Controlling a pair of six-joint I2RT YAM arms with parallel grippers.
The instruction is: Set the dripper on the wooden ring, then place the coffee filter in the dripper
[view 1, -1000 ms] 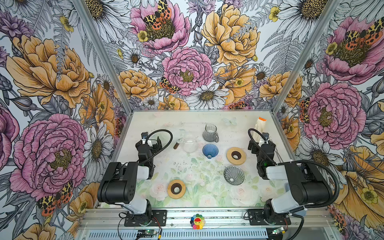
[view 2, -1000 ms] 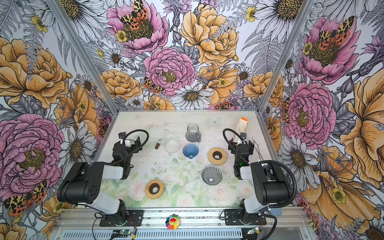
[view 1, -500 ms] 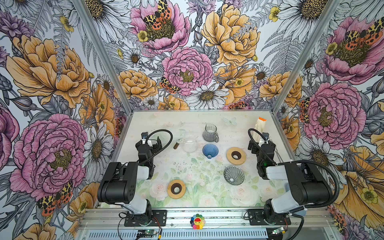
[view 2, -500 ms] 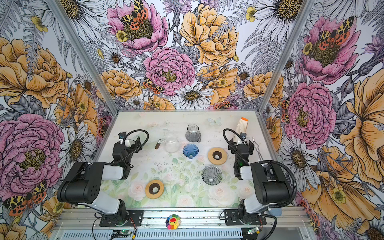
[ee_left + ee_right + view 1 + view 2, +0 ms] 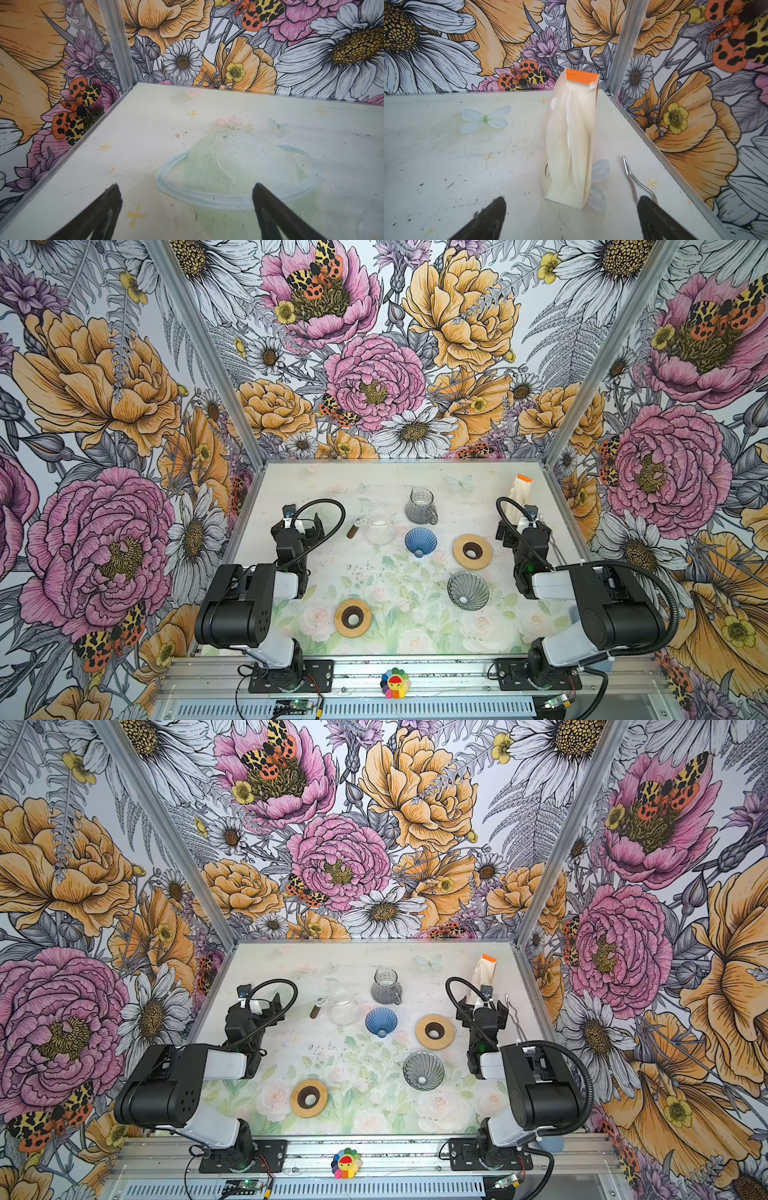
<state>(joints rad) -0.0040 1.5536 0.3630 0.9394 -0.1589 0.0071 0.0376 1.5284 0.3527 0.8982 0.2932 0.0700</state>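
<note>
1. In both top views the filter pack [image 5: 521, 493] stands upright at the far right of the table [image 5: 374, 481]; the right hand [image 5: 521, 519] sits just before it; the left hand [image 5: 305, 523] is well apart, by the left wall; the blue dripper [image 5: 420, 541] and grey dripper [image 5: 468, 590] sit mid-table, both empty.
2. Left wrist view: the left hand [image 5: 187, 191] is wide and holds nothing; only bare table near the corner lies ahead; no task thing shows here.
3. Right wrist view: the right hand [image 5: 571, 201] is wide and empty; the pack [image 5: 571, 141] rises just ahead, in line with the gap between the jaws, orange strip on top; tongs [image 5: 632, 180] lie just beside it, toward the wall.
4. The step looks to be reaching for a filter; the pack seems thin and light, so a push could tip it; better to come in level and centred, clear of the tongs, and close gently; whether the pack is open I cannot tell; the grey dripper is the nearer target.
</note>
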